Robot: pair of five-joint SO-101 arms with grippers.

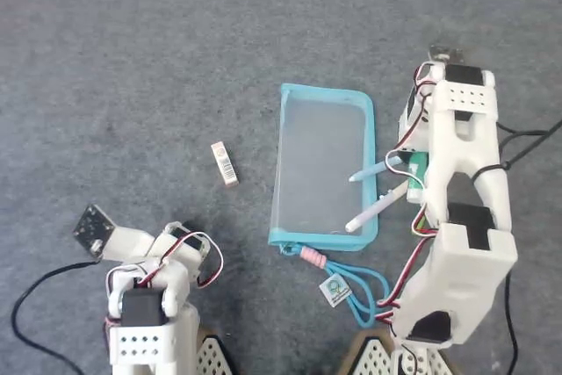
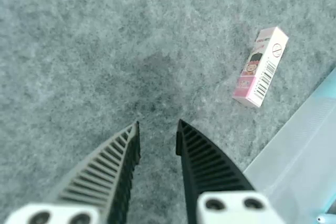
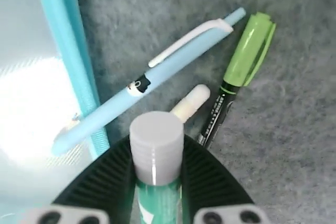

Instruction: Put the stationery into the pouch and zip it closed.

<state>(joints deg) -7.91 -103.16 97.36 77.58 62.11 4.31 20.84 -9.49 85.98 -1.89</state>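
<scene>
Gripped a white-capped green stick (image 3: 156, 129) in the right gripper (image 3: 156, 153) at the pouch's (image 1: 318, 155) three o'clock, with the left gripper (image 2: 157, 127) parted, empty, at seven o'clock of the pink box (image 2: 261, 67).

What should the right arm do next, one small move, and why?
Probably shift sideways toward the pouch so the glue stick hangs over it. The right gripper is shut on the glue stick, above the blue pen, which crosses the pouch's teal rim, and the green marker beside it. Whether the zip is open, I cannot tell.
</scene>
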